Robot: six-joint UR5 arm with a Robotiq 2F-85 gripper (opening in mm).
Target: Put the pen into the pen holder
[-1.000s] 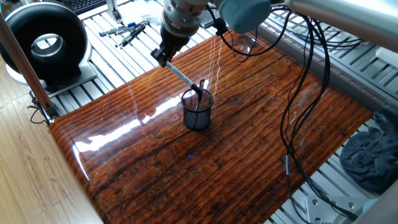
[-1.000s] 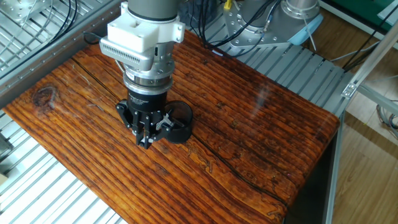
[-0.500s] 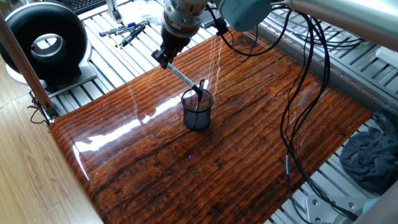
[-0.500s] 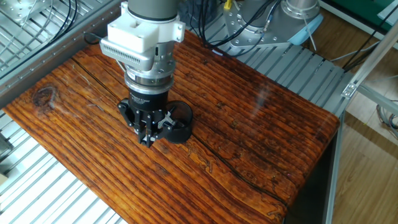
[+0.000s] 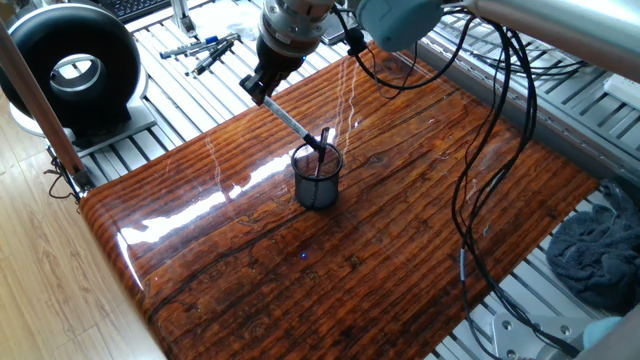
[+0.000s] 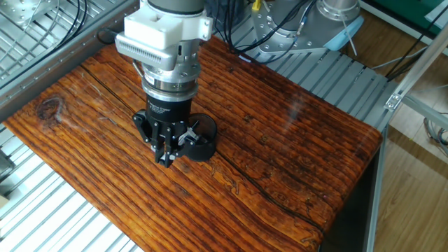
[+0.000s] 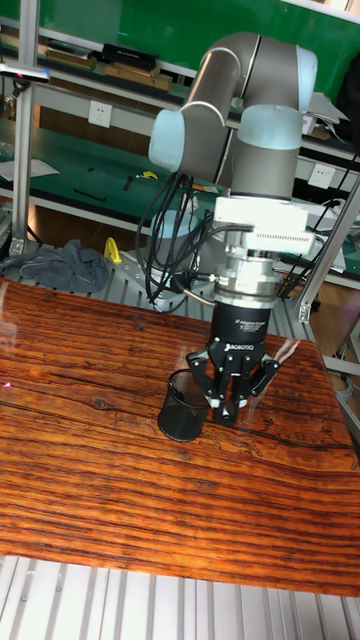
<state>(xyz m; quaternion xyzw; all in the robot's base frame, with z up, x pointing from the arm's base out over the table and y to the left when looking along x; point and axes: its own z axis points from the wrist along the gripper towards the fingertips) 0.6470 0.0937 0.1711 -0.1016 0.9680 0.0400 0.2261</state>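
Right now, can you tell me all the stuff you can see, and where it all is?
pen holder: one, dark mesh cup, upright near the middle of the table.
pen: one, pale barrel with dark ends, leaning with its lower end in the pen holder.
table: one, glossy reddish-brown wood.
loose pens: a few, dark with blue bits, on the metal slats beyond the table.
round black device: one, beside the table's corner.
grey cloth: one, crumpled, off the table's other side.
cables: several, black, hanging over the table.
arm: one, grey and silver.
pincer: one, black, at the pen's upper end; gripping it.
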